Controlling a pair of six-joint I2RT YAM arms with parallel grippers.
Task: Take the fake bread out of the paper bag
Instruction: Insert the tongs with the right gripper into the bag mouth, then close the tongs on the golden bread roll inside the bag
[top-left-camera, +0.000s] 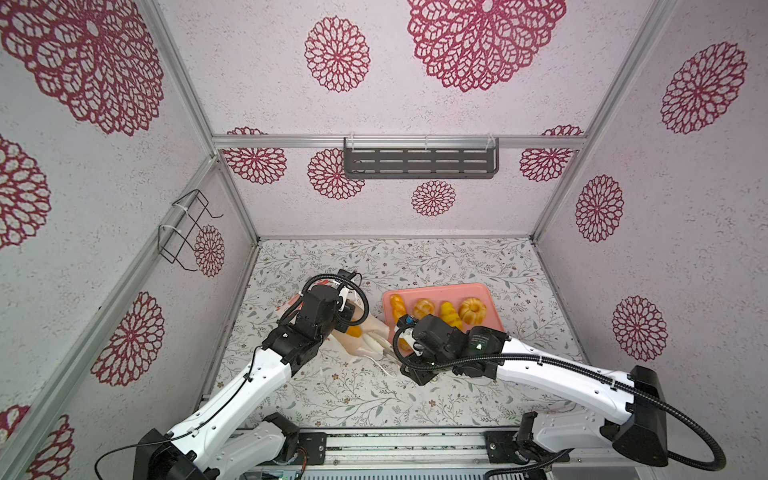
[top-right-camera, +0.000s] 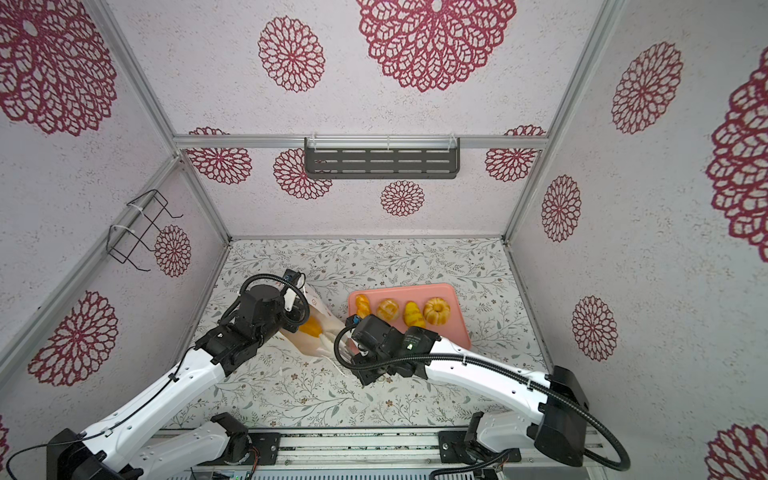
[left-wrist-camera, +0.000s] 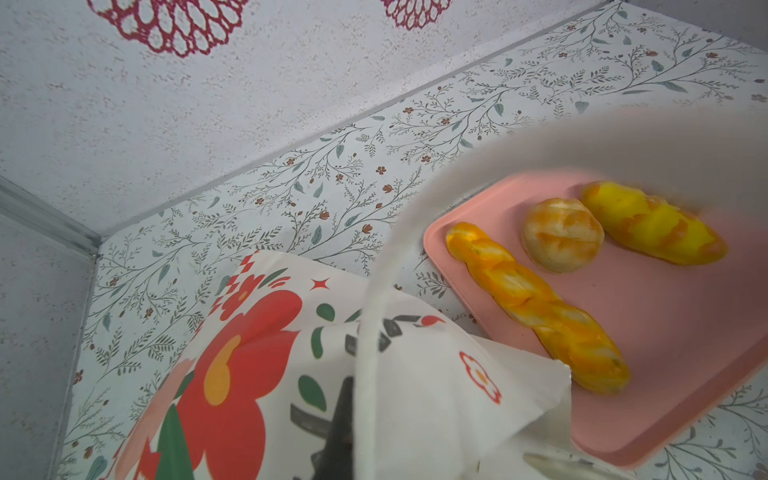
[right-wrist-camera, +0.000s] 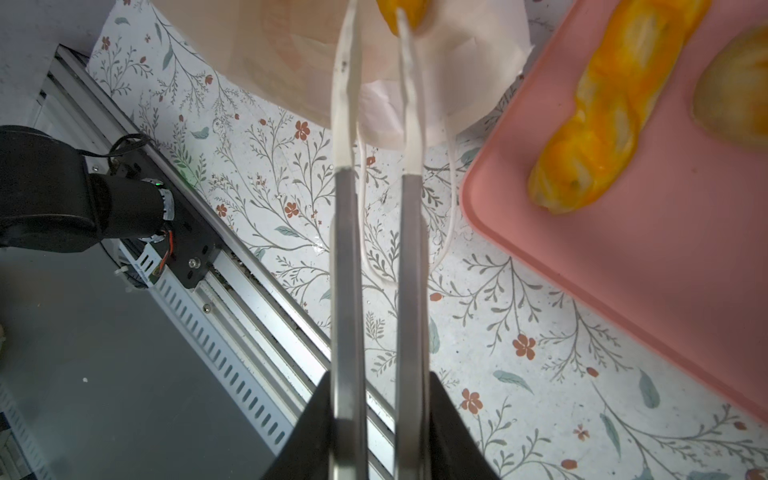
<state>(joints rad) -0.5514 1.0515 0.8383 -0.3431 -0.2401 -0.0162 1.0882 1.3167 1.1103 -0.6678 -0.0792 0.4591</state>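
Here the paper bag (top-left-camera: 368, 347) lies on its side on the flowered surface (top-left-camera: 415, 262), just left of a pink tray (top-left-camera: 493, 309), with its mouth turned toward the right arm. The left gripper (left-wrist-camera: 338, 428) sits over the top of the bag. Its jaws are closed and seem to pinch the bag's upper paper near a white cord handle (left-wrist-camera: 374, 332), which curves blurred across the left wrist view. One orange bread (top-left-camera: 354, 331) shows inside the bag's mouth in both top views.

The right gripper (right-wrist-camera: 376, 16) points at that mouth. Its jaws stand slightly apart with nothing clamped between them, and their pale tips reach the bread at the opening. The bag's other cord handle (right-wrist-camera: 365, 232) lies looped on the surface beneath the fingers.

Four breads rest on the tray in a row: a twisted stick (top-left-camera: 397, 309), a round roll (top-left-camera: 424, 308), a long loaf (top-left-camera: 451, 316) and a ring bun (top-left-camera: 472, 309).
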